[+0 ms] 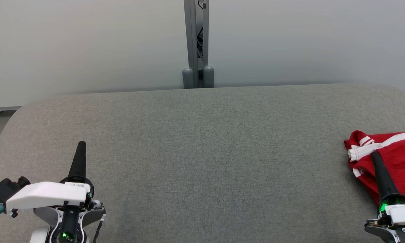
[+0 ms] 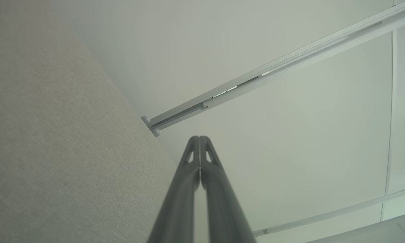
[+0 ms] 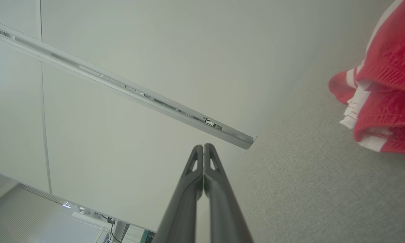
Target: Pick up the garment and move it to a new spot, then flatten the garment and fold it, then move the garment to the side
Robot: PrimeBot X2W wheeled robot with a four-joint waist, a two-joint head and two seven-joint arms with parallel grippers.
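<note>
At the right edge of the table (image 1: 202,135) the garment (image 1: 402,159) is folded
Left gripper (image 1: 81,145) and right gripper (image 1: 374,154) are closed, empty; stage cannot be told

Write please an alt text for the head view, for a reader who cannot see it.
A folded red and white garment lies on a grey padded table, at the picture's right edge. The right pincer, shut, overlaps it in this view; the left pincer, also shut, points up at the lower left.

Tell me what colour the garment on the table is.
Red with white stripes and white trim; the garment shows best in the right wrist view.
</note>
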